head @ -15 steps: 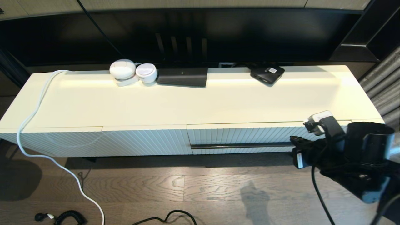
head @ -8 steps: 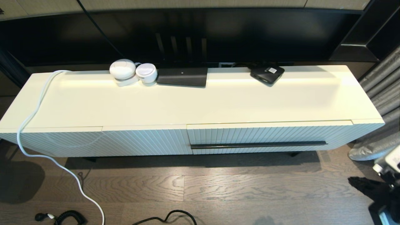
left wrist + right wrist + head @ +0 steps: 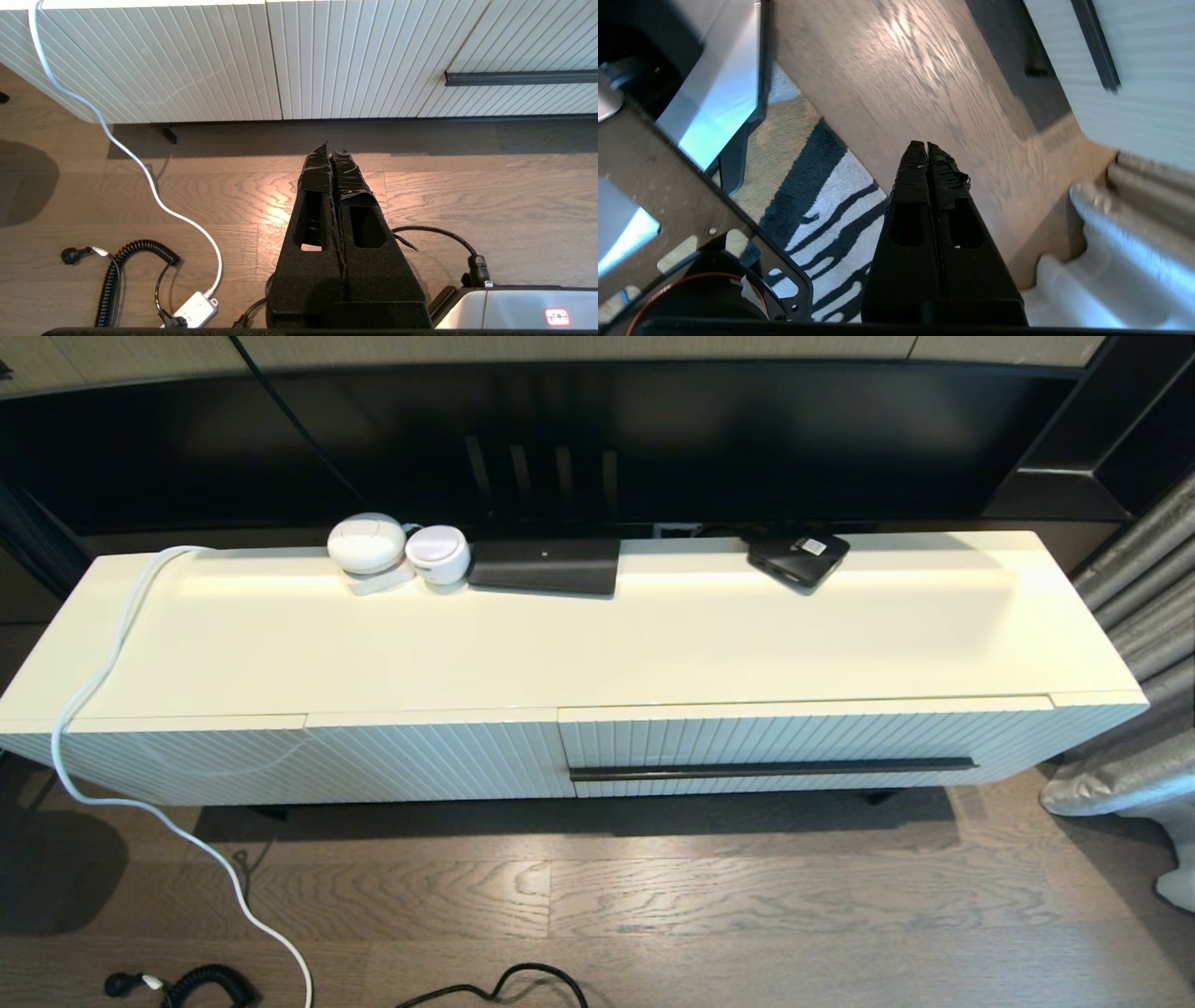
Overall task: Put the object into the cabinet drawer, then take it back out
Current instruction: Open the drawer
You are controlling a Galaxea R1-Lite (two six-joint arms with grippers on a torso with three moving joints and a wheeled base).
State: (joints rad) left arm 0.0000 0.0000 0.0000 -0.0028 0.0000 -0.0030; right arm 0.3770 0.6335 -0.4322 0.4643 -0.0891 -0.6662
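white ribbed cabinet drawer (image 3: 803, 747) closed | left hand (image 3: 331, 151) pinched empty, parked above floor | right hand (image 3: 927, 150) pinched empty, clear of drawer

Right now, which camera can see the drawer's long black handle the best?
The head view: the whole black bar handle runs across the shut cabinet drawer. The left wrist view catches only one end of it, beyond the shut left gripper. The right wrist view shows a blurred stretch.

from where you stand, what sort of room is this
Probably a living room: a low white media cabinet on wood floor, with a dark screen behind it, small black boxes on top, and a grey curtain beside it.
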